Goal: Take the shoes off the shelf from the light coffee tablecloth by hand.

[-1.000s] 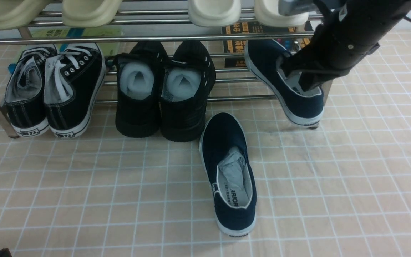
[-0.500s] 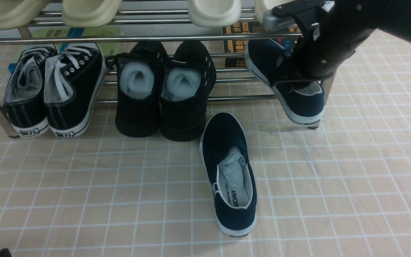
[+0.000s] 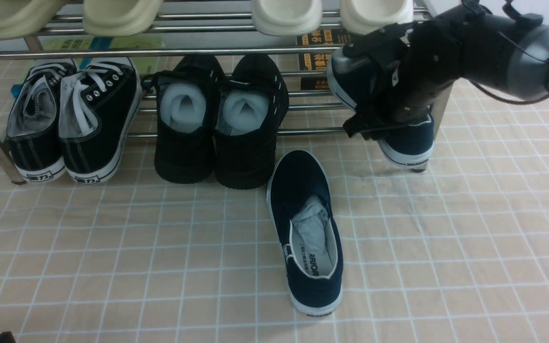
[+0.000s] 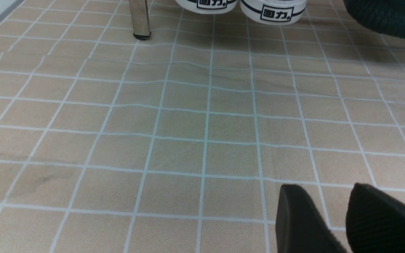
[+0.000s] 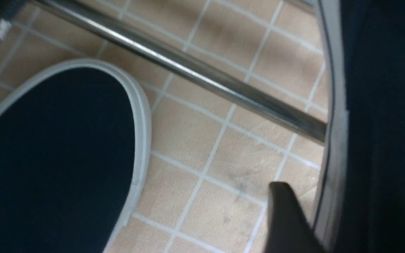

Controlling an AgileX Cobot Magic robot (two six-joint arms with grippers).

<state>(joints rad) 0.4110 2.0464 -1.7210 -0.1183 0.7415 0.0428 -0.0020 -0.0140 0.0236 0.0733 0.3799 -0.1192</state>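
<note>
One navy shoe (image 3: 305, 233) lies on the light coffee tablecloth (image 3: 160, 267) in front of the shelf (image 3: 208, 51), grey paper in its opening; its toe (image 5: 55, 154) shows in the right wrist view. The other navy shoe (image 3: 410, 143) rests on the lower rungs at the right end, heel hanging over the front rung. My right gripper (image 3: 372, 127) is open at that shoe's left side. One finger (image 5: 283, 214) stands just outside the white sole (image 5: 329, 158); the other is hidden by the shoe. My left gripper (image 4: 323, 189) hovers low over bare cloth, open and empty.
Black lace-up sneakers (image 3: 72, 119) and all-black shoes (image 3: 222, 124) fill the lower tier's left and middle. Cream slippers (image 3: 284, 16) sit on the upper tier. A chrome leg (image 4: 139, 17) stands ahead of the left gripper, beside the sneaker heels (image 4: 272, 7).
My right gripper has come down from above the shelf shoe to its left side and opened. Both navy shoes lie where they were. The left arm has not moved.
</note>
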